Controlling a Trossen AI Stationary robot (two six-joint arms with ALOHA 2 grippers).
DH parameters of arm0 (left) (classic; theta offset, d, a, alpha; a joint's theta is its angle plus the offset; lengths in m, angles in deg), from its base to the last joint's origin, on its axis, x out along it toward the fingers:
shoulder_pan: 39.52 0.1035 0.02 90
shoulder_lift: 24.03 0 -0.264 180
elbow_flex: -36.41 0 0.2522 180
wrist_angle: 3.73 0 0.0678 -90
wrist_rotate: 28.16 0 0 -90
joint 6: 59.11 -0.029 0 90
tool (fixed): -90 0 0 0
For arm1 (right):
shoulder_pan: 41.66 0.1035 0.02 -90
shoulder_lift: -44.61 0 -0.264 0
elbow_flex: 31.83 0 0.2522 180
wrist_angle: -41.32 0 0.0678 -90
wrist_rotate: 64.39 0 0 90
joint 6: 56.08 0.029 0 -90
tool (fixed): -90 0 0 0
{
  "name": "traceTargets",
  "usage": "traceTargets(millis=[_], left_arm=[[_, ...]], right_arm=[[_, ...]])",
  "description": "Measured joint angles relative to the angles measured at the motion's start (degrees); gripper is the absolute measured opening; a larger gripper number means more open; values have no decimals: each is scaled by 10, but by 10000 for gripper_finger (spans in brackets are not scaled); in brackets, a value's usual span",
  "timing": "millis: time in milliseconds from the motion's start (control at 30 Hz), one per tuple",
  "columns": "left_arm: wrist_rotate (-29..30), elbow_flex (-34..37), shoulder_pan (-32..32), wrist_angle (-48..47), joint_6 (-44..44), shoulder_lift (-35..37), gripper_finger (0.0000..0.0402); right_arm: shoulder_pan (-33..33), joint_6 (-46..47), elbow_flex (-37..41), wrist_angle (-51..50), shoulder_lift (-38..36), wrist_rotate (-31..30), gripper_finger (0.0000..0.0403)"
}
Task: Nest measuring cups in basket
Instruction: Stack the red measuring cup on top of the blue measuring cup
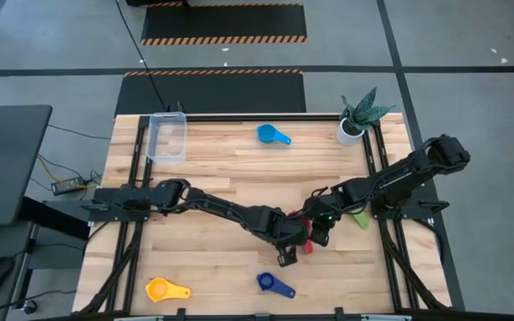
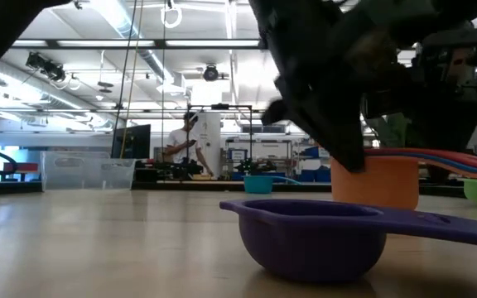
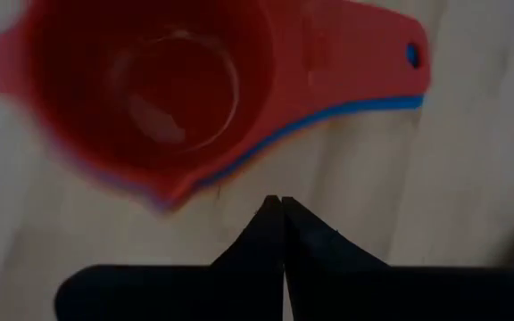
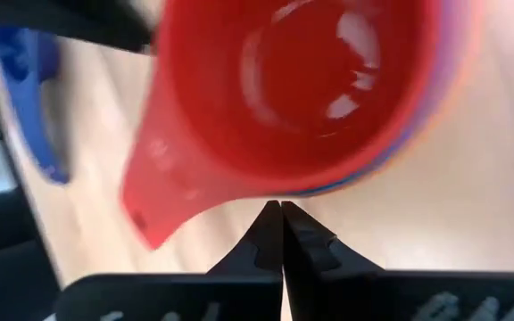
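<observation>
Both arms reached to the middle of the wooden counter (image 1: 221, 160), where a red measuring cup (image 3: 163, 85) sat nested on a blue one and, by the low view, an orange one beneath; the stack stood just in front of both sets of fingers, touched by neither as far as the wrist views showed. The left gripper (image 3: 281, 214) hung with its fingers pressed together and empty, the red cup's flat handle running off sideways across its line of approach; the right gripper (image 4: 280, 218) came from the opposite side, fingers likewise closed on nothing, the handle slanting toward it and to one side. Either arm looked equally near; the handle's long axis lay crosswise to both, so a pinch on it would likely call for open fingers and a turn of the wrist. The clear basket (image 1: 167, 135) stood well apart at the counter's far left corner, nearer the left arm's base; a light blue cup (image 1: 272, 135) lay at the far edge, a dark blue cup (image 1: 276, 284) and a yellow cup (image 1: 167, 289) near the front edge, a green cup (image 1: 359, 217) under the right arm.
</observation>
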Motion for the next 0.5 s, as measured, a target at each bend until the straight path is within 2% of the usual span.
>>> traceTargets(millis=[267,500], left_arm=[[18,-1,-4,-110,27,50,1],[74,-2,-15,-198,62,84,2]], right_arm=[[-24,-27,-1,10,1,-23,0],[-54,-50,0,64,2,-22,0]])
